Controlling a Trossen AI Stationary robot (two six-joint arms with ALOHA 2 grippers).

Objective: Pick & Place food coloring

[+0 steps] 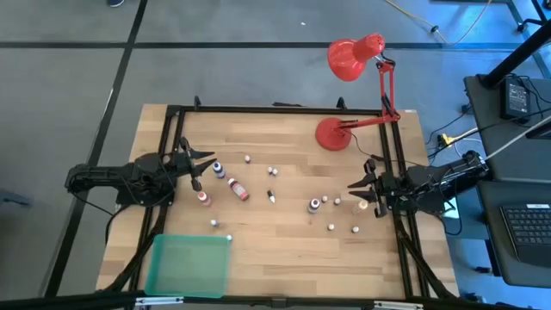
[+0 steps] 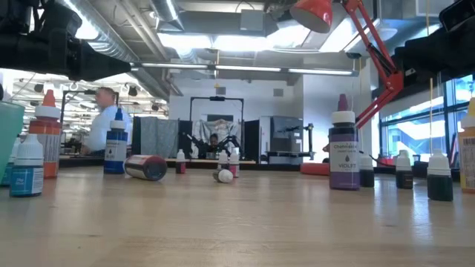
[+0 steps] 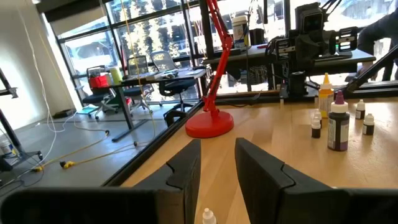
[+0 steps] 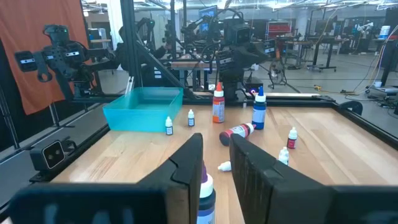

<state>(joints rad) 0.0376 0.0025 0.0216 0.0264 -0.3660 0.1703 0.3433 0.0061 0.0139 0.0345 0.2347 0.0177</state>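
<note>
**Both arms parked at the sides; bottles scattered on the surface**

Left hand (image 1: 204,168) hangs at the left side of the wooden surface (image 1: 284,250), above it. Its fingers (image 3: 186,168) stand a narrow gap apart with nothing between them. A small whitish bottle (image 3: 208,216) sits just below that gap in the left wrist view.

Right hand (image 1: 360,191) is at the right side of the surface. Its fingers (image 4: 189,165) are drawn close together and hold nothing; the violet bottle (image 1: 314,205) stands upright just ahead of them, not gripped.

Food coloring positions, high view:
- blue bottle (image 1: 219,169) upright, near the left hand
- orange bottle (image 1: 203,197) upright, just below the left hand
- red bottle (image 1: 238,189) lying on its side, beside the blue one
- yellow bottle (image 1: 362,205) upright at the right edge, near the right hand
- tiny whitish bottles spread over the middle and right of the surface, some close together

Green tray (image 1: 164,275) lies at the near left corner; two small bottles stand just beside its upper edge, outside it. Red desk lamp (image 1: 334,133) stands at the far right corner.

A person (image 2: 100,122) shows in the room behind, low view.
</note>
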